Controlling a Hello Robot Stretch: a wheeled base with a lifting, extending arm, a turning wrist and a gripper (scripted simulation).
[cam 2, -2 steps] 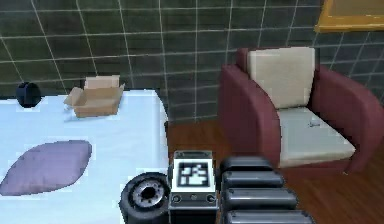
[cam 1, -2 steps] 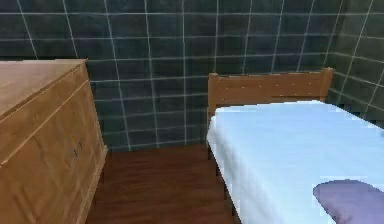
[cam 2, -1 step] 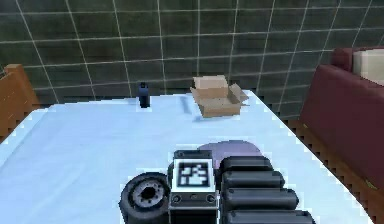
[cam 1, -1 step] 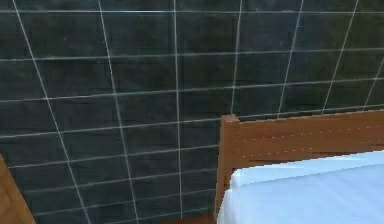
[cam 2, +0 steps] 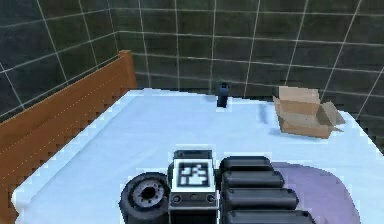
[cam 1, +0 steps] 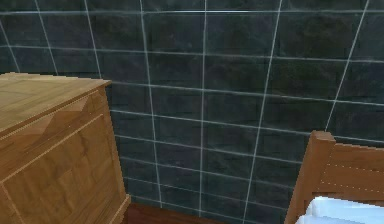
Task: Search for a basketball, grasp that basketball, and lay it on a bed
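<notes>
Dark tiled walls [cam 1: 230, 60] close the room behind the bed [cam 2: 150, 130], whose pale sheet runs from a wooden headboard [cam 2: 70, 110] on the arm side view's left. Where the basketball lies I cannot tell. My arm [cam 2: 255, 185] rises over the bed's near edge, with a white marked square [cam 2: 195, 175] at its end and my pincer [cam 2: 146, 198] as a dark round body just left of it. I cannot make out its fingers, nor whether it has hold of anything. A lilac cover [cam 2: 335, 185] lies at the near edge, beside the arm. By the far edge stands a small dark thing [cam 2: 223, 95], too small to name, and an open cardboard box [cam 2: 305, 110] sits toward the far right corner. Ahead, a wooden cabinet [cam 1: 50, 150] stands against the wall.
</notes>
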